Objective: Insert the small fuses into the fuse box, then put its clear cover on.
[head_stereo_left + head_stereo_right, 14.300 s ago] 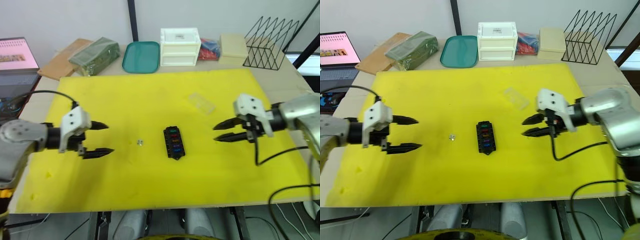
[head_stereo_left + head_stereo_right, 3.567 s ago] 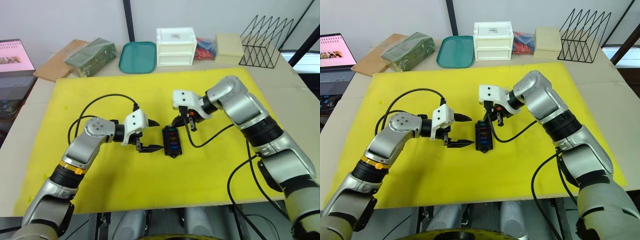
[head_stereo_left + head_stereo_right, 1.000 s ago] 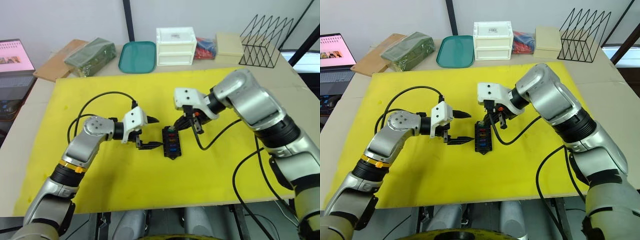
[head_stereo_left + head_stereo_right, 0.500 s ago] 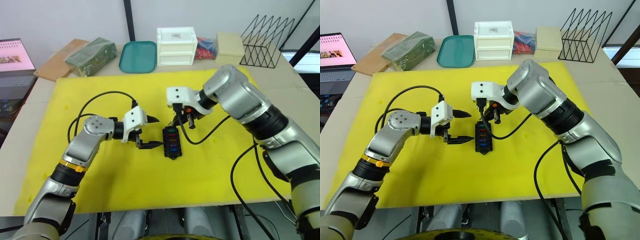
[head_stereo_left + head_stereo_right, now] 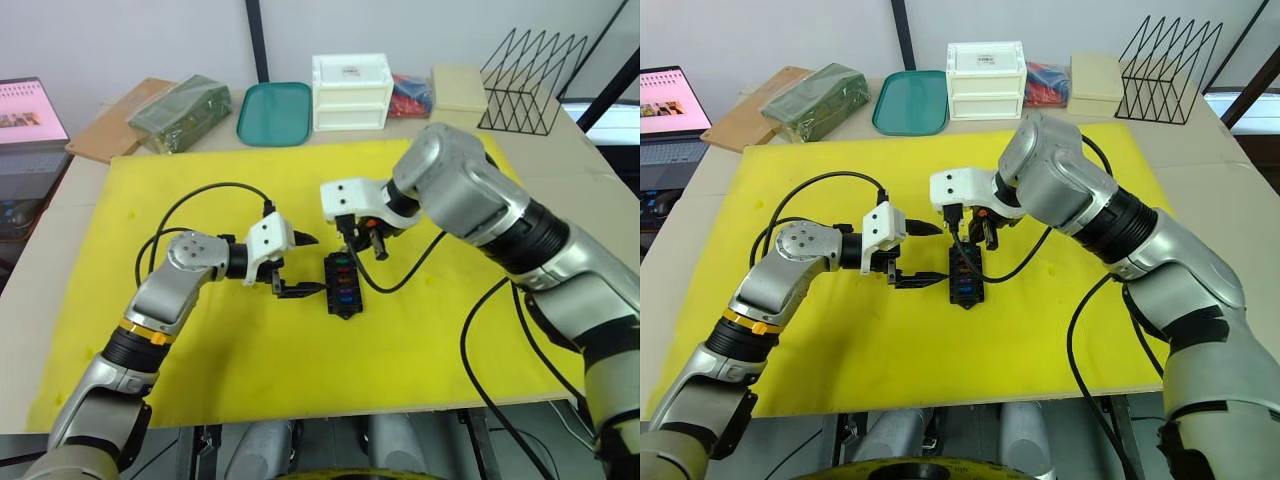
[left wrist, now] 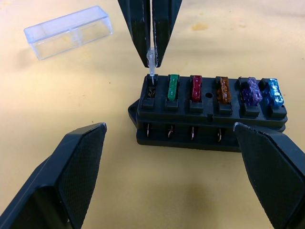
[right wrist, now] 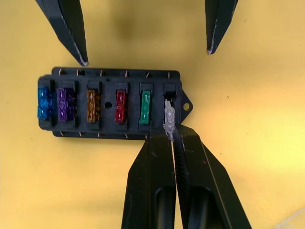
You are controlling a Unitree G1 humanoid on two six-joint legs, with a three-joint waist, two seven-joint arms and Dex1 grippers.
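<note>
The black fuse box (image 5: 342,284) lies mid-mat with several coloured fuses seated in a row, green (image 6: 173,87) nearest the empty end slot. My right gripper (image 7: 170,135) is shut on a clear small fuse (image 7: 168,119), whose blades stand upright just over that end slot (image 6: 151,92). My left gripper (image 5: 315,265) is open beside the box's left side, its fingers (image 7: 71,33) both on that side of the box without touching it. The clear cover (image 6: 69,31) lies flat on the mat beyond the box.
The yellow mat (image 5: 200,400) covers the table. Behind it stand a white drawer box (image 5: 352,92), a green tray (image 5: 278,113), a green bundle (image 5: 185,98) and a black wire rack (image 5: 530,85). A laptop (image 5: 30,110) sits far left. Cables hang from both wrists.
Both arms came in from the mat's sides to the box. In the last second the right wrist has shifted slightly left and turned, holding the clear fuse over the end slot. The left gripper has stayed put.
</note>
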